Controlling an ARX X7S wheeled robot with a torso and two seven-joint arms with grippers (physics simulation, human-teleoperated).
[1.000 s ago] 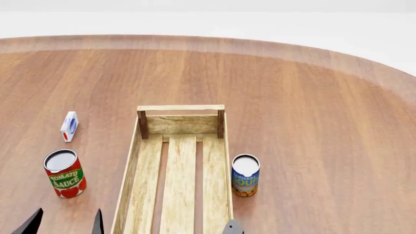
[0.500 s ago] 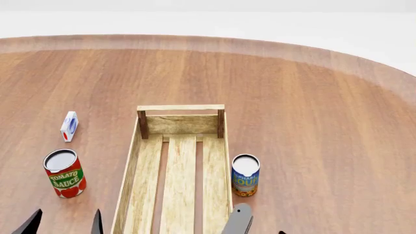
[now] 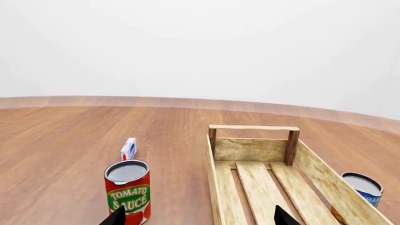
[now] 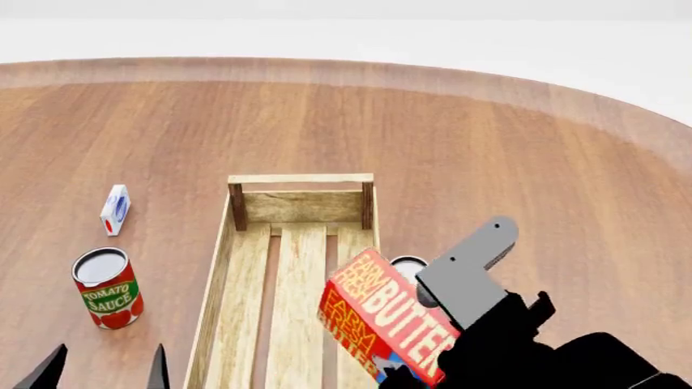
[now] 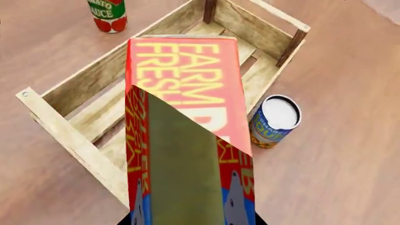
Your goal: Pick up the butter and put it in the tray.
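I had the butter (image 4: 384,320) clamped in my right gripper (image 4: 433,324), one grey finger (image 4: 467,271) lying flat across its printed face. The carton hung tilted in the air over the near right rail of the tray (image 4: 232,243), at about five o'clock in the head view, not yet inside. From the right wrist view the butter (image 5: 187,93) filled the middle, with the slatted tray (image 5: 75,136) directly beneath and beyond it.

So the pickup looked done and the carry nearly so. What was left, as I judged it: bring the carton a little toward nine o'clock to clear the rail, lower it onto the slats, and let go.

My left gripper (image 4: 105,369) sat at seven o'clock with its two dark tips spread apart and nothing between them; the left wrist view showed the same gap.

By count: one butter carton, one tray, two cans and one small carton. The tomato sauce can (image 4: 107,288) stood at eight o'clock, the small white-blue-red carton (image 4: 115,209) just beyond it toward nine o'clock, and the blue soup can (image 5: 275,121) stood just outside the tray's right side, mostly hidden behind the butter in the head view.
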